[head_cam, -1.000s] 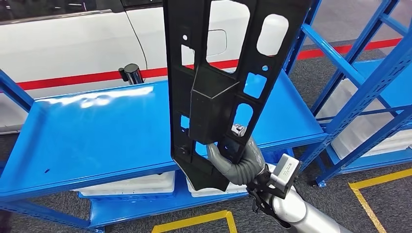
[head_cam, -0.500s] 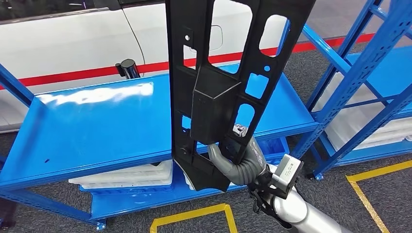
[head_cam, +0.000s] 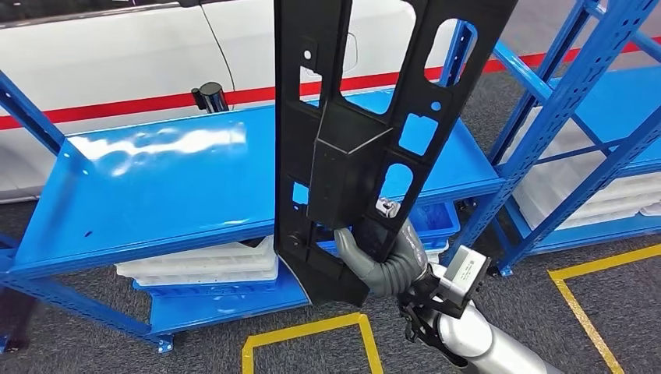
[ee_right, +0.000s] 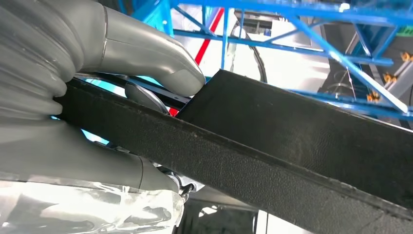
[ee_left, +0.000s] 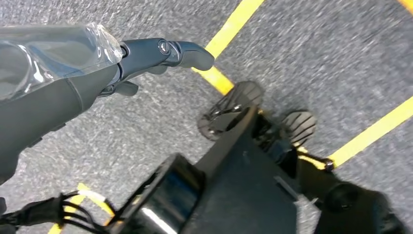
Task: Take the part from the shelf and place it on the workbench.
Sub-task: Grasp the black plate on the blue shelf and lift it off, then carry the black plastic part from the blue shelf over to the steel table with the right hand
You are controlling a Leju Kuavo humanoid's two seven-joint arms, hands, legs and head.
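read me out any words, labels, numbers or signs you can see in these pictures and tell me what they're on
No text can be read.
The white tag at the right hand's wrist: too small to tell if it is printed.
The black part and the blue shelf: no lettering shows.

Part [head_cam: 351, 148] stands upright at centre, near side, held low down by right hand [head_cam: 387, 261]. Behind it: shelf unit [head_cam: 179, 187], running left to right. On its lower level, trays [head_cam: 203, 265] stacked at left, a bin [head_cam: 433, 218] to the right. Second rack [head_cam: 577, 117] at far right. Car [head_cam: 117, 70] beyond shelf, w/ a post [head_cam: 210, 97] between them. Floor tape lines [head_cam: 312, 335] nearest. Left hand [ee_left: 146, 56] hangs over floor.
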